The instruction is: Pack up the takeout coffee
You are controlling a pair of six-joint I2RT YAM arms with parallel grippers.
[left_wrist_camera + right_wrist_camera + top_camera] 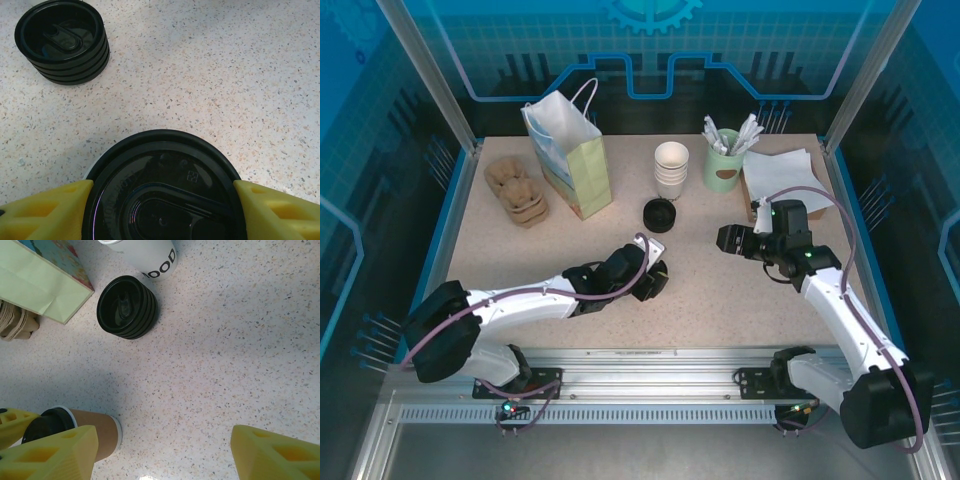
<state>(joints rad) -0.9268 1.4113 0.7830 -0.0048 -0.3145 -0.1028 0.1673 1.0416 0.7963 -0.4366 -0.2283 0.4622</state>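
Grab step looks done imo: left gripper (655, 280) is pinching the small brown paper coffee cup w/ round black plastic lid (165, 190) at the lid rim. It's mid-table, just near of the stack of loose black lids (660, 213). Right gripper (725, 240) is spread, empty. Next prob: finish seating the lid on the cup, then open left gripper and let go there.
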